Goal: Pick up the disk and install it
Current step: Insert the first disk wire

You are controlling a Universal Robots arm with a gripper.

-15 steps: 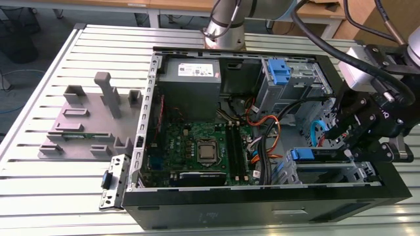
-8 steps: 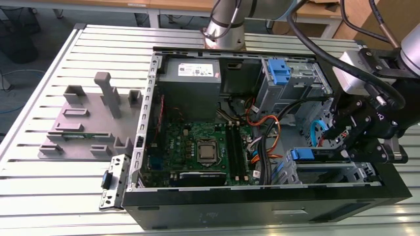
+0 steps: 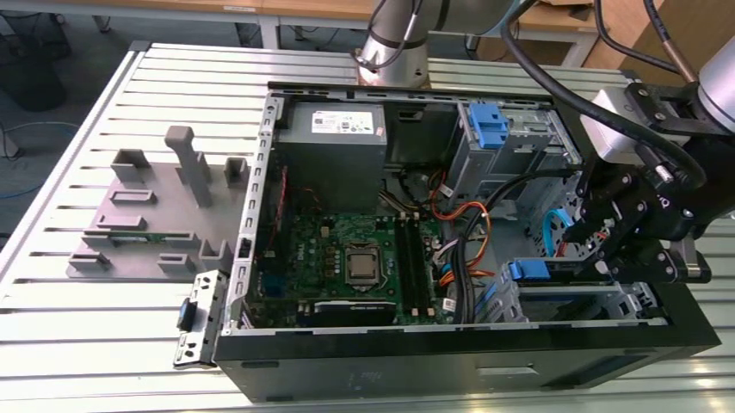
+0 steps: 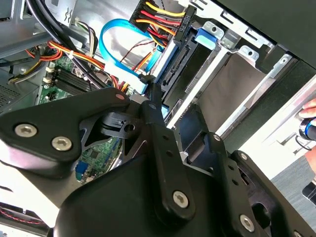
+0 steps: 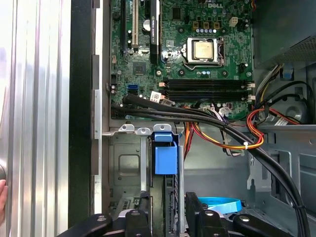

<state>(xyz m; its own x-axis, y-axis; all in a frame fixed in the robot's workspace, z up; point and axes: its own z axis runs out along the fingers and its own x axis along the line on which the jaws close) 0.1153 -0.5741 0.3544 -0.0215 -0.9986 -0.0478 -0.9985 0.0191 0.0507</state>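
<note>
The disk (image 3: pixel 538 270) sits edge-on in the drive cage (image 3: pixel 574 301) at the front corner of the open computer case, on the exterior view's right. Its blue bracket tab (image 5: pixel 165 153) points toward the motherboard. In the second wrist view the disk (image 4: pixel 185 59) shows its black connector edge and blue tab. My gripper (image 3: pixel 597 258) hangs over the cage at the disk's other end. In the first wrist view the gripper (image 5: pixel 168 217) has one black finger (image 5: pixel 143 215) on each side of the disk and is open around it.
Bundled orange, yellow and black cables (image 3: pixel 471 224) and a blue flat cable (image 4: pixel 111 39) run beside the cage. The motherboard (image 3: pixel 356 258) and grey power-supply box (image 3: pixel 333 129) fill the case. A grey fixture (image 3: pixel 161 206) stands on the slatted table. A person's hand (image 4: pixel 308 128) is near the case.
</note>
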